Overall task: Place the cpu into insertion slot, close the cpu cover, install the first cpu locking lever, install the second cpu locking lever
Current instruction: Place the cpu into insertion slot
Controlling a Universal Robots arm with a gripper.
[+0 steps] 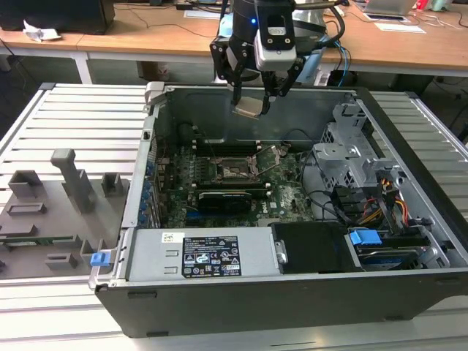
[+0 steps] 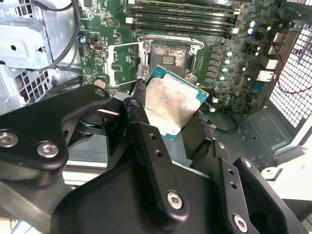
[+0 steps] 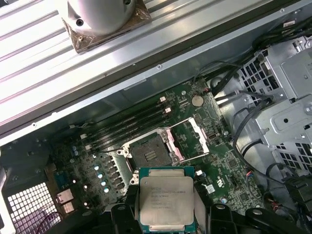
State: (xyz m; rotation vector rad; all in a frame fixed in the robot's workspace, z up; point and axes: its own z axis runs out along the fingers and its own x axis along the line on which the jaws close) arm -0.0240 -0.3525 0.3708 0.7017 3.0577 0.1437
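Gripper is clamped on the chip, held well above the bare socket. The cover lies swung open beside it.

In the exterior view the silvery-grey cpu hangs tilted at twelve o'clock of the bare insertion slot. In the first wrist view the cpu cover lies swung open beside the slot.

gripper holds cpu tilted near open insertion slot; cpu cover flipped open.

Matte black tool of bolted links, studded with silver screw heads.
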